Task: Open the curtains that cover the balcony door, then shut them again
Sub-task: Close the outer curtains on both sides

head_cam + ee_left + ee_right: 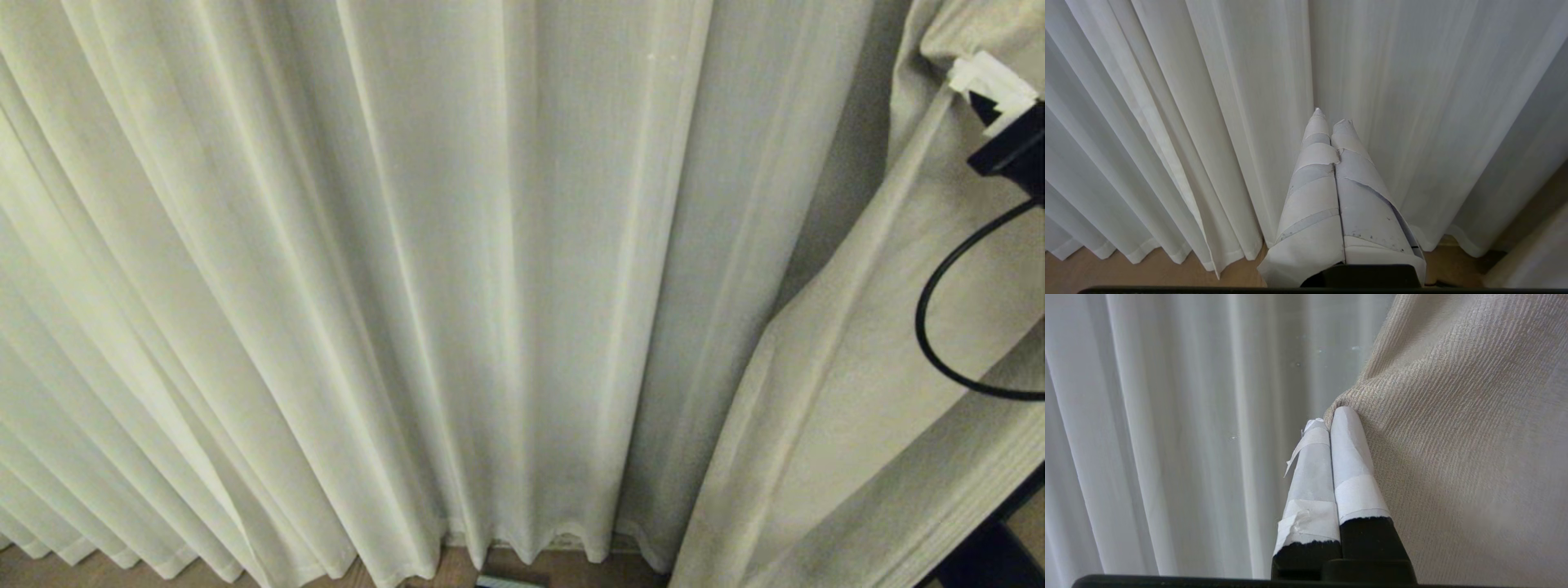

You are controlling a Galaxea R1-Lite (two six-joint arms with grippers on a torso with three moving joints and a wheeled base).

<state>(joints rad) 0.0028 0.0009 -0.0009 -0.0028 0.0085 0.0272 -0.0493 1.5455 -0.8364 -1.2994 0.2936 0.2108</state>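
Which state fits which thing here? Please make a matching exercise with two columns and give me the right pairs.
Things:
1. sheer curtain
2. beige curtain
3. left gripper
4. right gripper

States:
A. shut, tips against the coarse weave
B. shut, touching no fabric
C. hangs in straight pleats to the floor
D. pulled aslant on the right

Pairs: 1-C, 2-D, 3-B, 4-A
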